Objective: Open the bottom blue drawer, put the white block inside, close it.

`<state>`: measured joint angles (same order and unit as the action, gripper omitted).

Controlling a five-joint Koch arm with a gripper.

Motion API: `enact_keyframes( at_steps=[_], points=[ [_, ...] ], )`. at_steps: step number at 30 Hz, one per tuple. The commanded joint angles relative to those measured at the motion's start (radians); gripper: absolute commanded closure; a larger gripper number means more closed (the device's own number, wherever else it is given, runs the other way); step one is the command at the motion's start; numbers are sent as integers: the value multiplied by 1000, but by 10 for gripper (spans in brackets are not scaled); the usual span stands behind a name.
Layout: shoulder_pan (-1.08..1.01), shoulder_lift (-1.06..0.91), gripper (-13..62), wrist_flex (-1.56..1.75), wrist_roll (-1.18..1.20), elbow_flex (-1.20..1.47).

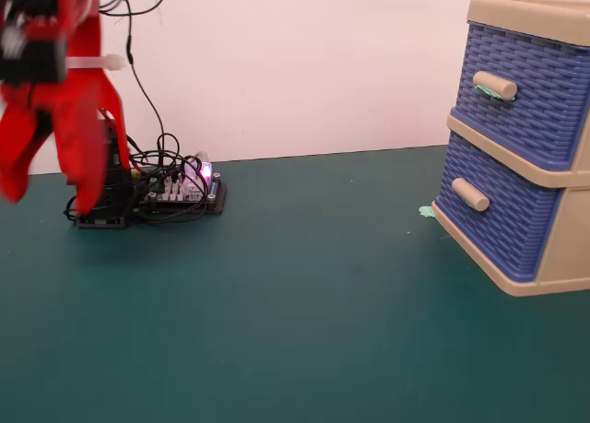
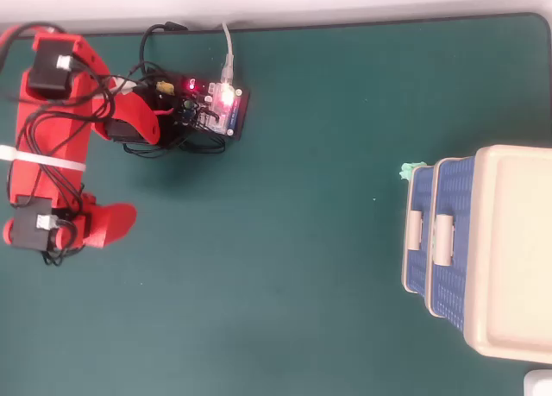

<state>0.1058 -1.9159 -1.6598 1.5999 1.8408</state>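
The bottom blue drawer [image 1: 493, 216] with its plain beige handle [image 1: 470, 194] sits pushed into the beige frame at the right; from above it shows as the leftmost blue strip [image 2: 417, 241]. The drawer above it [image 1: 525, 91] has green tape on its handle and is also in. My red gripper [image 1: 48, 197] hangs blurred at the far left, well above the mat and far from the drawers. Its two red jaws stand apart with nothing between them. It also shows in the overhead view [image 2: 78, 230]. The white block is not in view.
The arm's base and a lit controller board [image 1: 180, 193] with tangled cables sit at the back left [image 2: 216, 107]. A small green scrap [image 2: 414, 168] lies by the frame's corner. Open green mat [image 1: 295, 312] lies between arm and drawers. A white object [image 2: 539, 383] pokes in at the bottom right.
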Motion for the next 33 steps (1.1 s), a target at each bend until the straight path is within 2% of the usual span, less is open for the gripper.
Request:
enact_keyframes(
  at_steps=[1, 8, 11, 33],
  points=[
    [-49, -110, 153, 164, -195, 133],
    [-92, -445, 149, 110, -275, 565],
    [-89, -436, 147, -18, -282, 643],
    [-91, -436, 150, 11, -281, 653]
  ],
)
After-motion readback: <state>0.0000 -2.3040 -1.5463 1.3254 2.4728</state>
